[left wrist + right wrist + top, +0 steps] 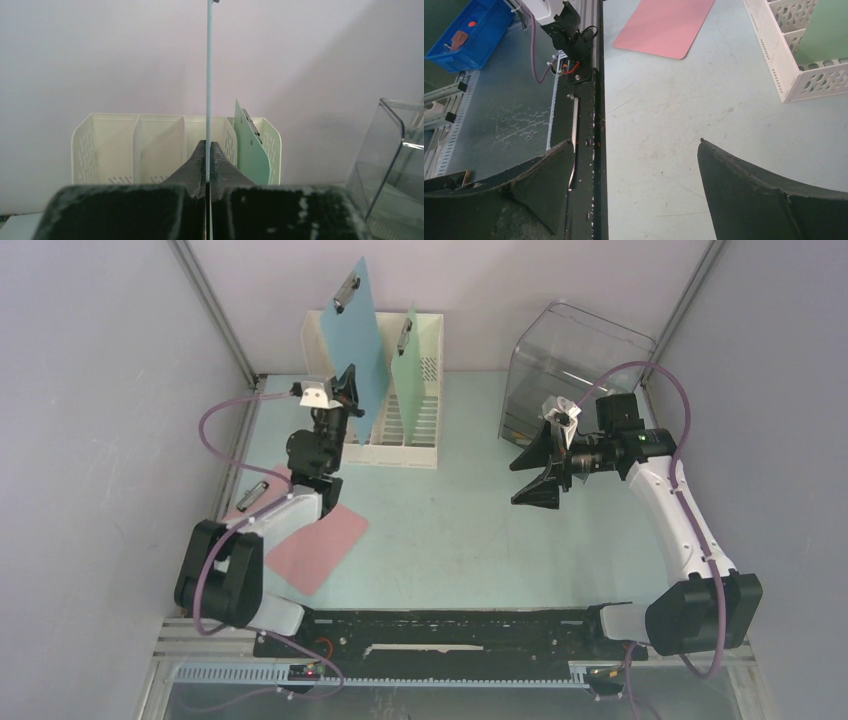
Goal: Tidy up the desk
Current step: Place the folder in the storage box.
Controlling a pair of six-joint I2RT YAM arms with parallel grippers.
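My left gripper is shut on the edge of a blue clipboard, held upright over the white file rack at the back of the desk. In the left wrist view the blue clipboard shows edge-on between the closed fingertips, above the rack's slots. A green clipboard stands in the rack's right side. A pink clipboard lies flat at the left, partly under the left arm. My right gripper hangs open over the desk's middle right, holding nothing.
A clear plastic bin stands at the back right, behind the right wrist. The black base rail runs along the near edge. In the right wrist view a blue tray sits off the desk beyond that rail.
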